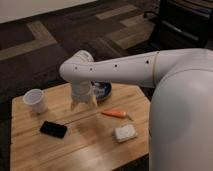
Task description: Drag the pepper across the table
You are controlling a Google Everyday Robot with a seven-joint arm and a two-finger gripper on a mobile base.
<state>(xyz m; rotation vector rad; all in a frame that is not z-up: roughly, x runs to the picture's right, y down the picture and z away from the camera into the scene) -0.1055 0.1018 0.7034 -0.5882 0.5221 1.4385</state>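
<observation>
**Operator:** Camera view. Where is your gripper?

**Robot:** My gripper hangs pointing down over the far middle part of the table, at the end of my arm, which reaches in from the 3 o'clock side. Its two tips stand apart, with nothing between them. They do not touch the wood.

**Operator:** And the pepper?

**Robot:** The pepper lies flat on the table, at about 4 o'clock from my gripper. It is near the gripper but clearly apart from it. Its length runs roughly from 9 to 3 o'clock. The 3 o'clock end carries the stem.

**Operator:** What else is on the table?

**Robot:** A white cup stands upright at 9 o'clock from my gripper, near the table's left edge. A black phone lies flat at about 8 o'clock, towards the near side. A white pad lies at about 5 o'clock from the gripper, and at 6 o'clock from the pepper, close to it but not touching. A dark blue bowl sits at about 1 o'clock, just behind my gripper and partly hidden by my wrist.
</observation>
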